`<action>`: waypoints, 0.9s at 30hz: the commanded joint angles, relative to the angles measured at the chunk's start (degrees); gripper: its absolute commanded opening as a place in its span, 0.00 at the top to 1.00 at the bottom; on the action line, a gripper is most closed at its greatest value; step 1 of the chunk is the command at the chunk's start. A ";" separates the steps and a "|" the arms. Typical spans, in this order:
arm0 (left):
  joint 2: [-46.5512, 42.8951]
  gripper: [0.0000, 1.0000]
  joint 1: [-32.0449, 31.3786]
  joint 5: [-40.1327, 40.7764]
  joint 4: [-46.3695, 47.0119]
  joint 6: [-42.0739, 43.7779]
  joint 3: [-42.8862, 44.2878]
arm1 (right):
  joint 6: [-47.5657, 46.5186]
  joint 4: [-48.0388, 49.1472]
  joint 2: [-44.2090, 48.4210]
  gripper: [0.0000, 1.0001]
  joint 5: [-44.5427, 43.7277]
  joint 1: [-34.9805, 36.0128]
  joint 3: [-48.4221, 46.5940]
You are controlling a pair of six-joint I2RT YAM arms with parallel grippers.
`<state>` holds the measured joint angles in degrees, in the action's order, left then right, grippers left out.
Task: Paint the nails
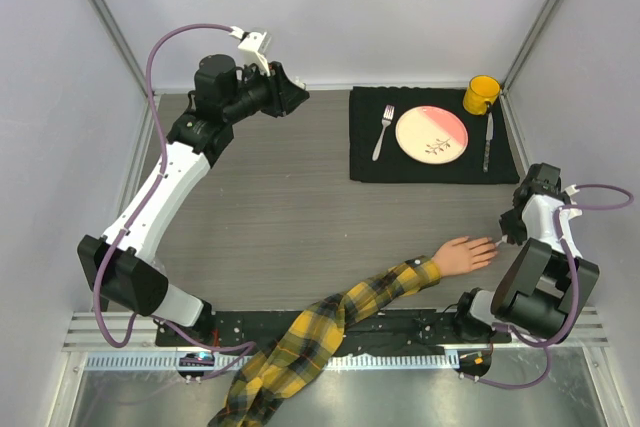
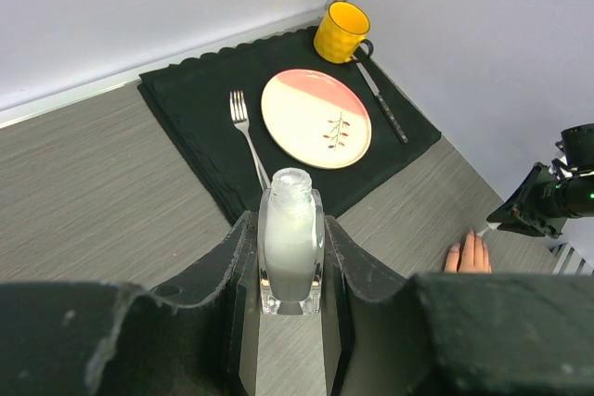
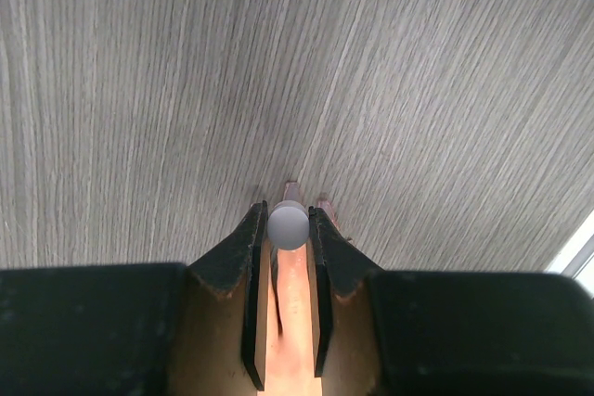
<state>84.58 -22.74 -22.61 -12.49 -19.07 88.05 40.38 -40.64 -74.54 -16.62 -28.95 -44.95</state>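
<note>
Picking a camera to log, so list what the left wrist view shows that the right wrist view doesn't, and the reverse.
Left wrist only: the left gripper holding a capless clear bottle, plus placemat, fork, plate, knife and yellow mug. Right wrist only: a round grey cap pinched in the right gripper, over a finger. Both: the mannequin hand's fingers, the right gripper itself and the wood-grain table.

Camera layout: one fixed overhead, two wrist-mounted.
The top camera looks down from above and behind the arm bases, covering the table (image 1: 290, 197). The left wrist camera, raised left of the placemat, faces obliquely across it, a clear bottle (image 2: 290, 248) close in front. The right wrist camera sits low, facing straight down past a grey cap (image 3: 288, 225). All three show the mannequin hand (image 1: 465, 254).
</note>
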 commanded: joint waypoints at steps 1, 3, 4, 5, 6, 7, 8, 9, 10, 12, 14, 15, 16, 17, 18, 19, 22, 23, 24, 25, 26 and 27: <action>-1.34 1.00 0.33 -1.47 3.70 0.53 1.16 | -0.30 1.09 -0.52 1.00 -1.22 -0.14 0.03; -1.34 1.00 0.33 -1.38 3.53 0.52 1.25 | -0.30 1.44 -0.60 1.00 -1.04 -0.14 0.30; -1.34 1.00 0.33 -1.38 3.44 0.61 1.33 | -0.22 1.44 -0.69 1.00 -1.04 -0.14 0.21; -1.34 1.00 0.42 -1.38 3.44 0.61 1.25 | -0.30 1.27 -0.78 1.00 -1.13 -0.14 0.21; -1.34 1.00 0.33 -1.21 3.35 0.61 1.33 | -0.30 1.18 -0.78 1.00 -1.22 -0.14 0.30; -1.43 1.00 0.33 -1.29 3.26 0.61 1.33 | -0.48 1.18 -0.78 1.00 -1.74 -0.14 0.30; -1.34 1.00 0.33 -1.21 3.26 0.61 1.16 | -0.74 1.53 -0.87 1.00 -2.01 -0.14 0.39; -1.34 1.00 0.33 -1.29 3.26 0.70 1.25 | -0.74 1.62 -0.95 1.00 -2.36 -0.14 0.39; -1.34 1.00 0.33 -1.30 3.26 0.70 1.25 | -0.74 1.88 -1.04 1.00 -2.62 -0.14 0.39; -1.34 1.00 0.33 -1.30 3.26 0.70 1.33 | -0.66 2.15 -1.57 1.00 -2.36 -0.14 0.13; -1.34 1.00 0.42 -1.30 3.09 0.70 1.42 | -0.57 2.58 -1.92 1.00 -2.62 -0.14 -0.14; -1.34 1.00 0.33 -1.21 3.09 0.70 1.42 | -0.74 2.59 -2.01 1.00 -2.80 -0.14 -0.23; -1.26 1.00 0.33 -1.21 3.09 0.70 1.33 | -0.83 2.76 -2.01 1.00 -2.98 -0.14 -0.31; -1.34 1.00 0.42 -1.21 3.00 0.61 1.33 | -0.92 2.85 -2.01 1.00 -3.59 -0.14 -0.40; -1.34 1.00 0.33 -1.12 3.00 0.70 1.33 | -1.18 2.76 -2.01 1.00 -3.85 -0.14 -0.58; -1.34 1.00 0.42 -1.21 3.00 0.70 1.33 | -1.36 2.85 -2.10 1.00 -4.12 -0.14 -0.84; -1.34 1.00 0.33 -1.12 3.00 0.70 1.42 | -1.45 3.02 -2.27 1.00 -4.38 -0.06 -1.19; -1.34 1.00 0.33 -1.21 3.00 0.61 1.33 | -1.53 3.11 -2.36 1.00 -4.30 -0.14 -1.19; -1.34 1.00 0.33 -1.12 3.00 0.70 1.33 | -1.53 3.29 -2.45 1.00 -4.12 -0.06 -1.28; -1.34 1.00 0.42 -1.12 3.00 0.70 1.33 | -1.53 3.20 -2.45 1.00 -4.21 -0.14 -1.28; -1.34 1.00 0.33 -1.12 2.91 0.70 1.33 | -1.45 3.29 -2.45 1.00 -4.21 -0.14 -1.28; -1.34 1.00 0.33 -1.12 2.91 0.79 1.42 | -1.53 3.38 -2.36 1.00 -4.12 -0.14 -1.28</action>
<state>84.58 -22.74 -22.79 -12.49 -19.07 88.05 39.29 -38.79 -76.66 -18.85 -28.95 -44.45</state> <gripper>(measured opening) 0.294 0.222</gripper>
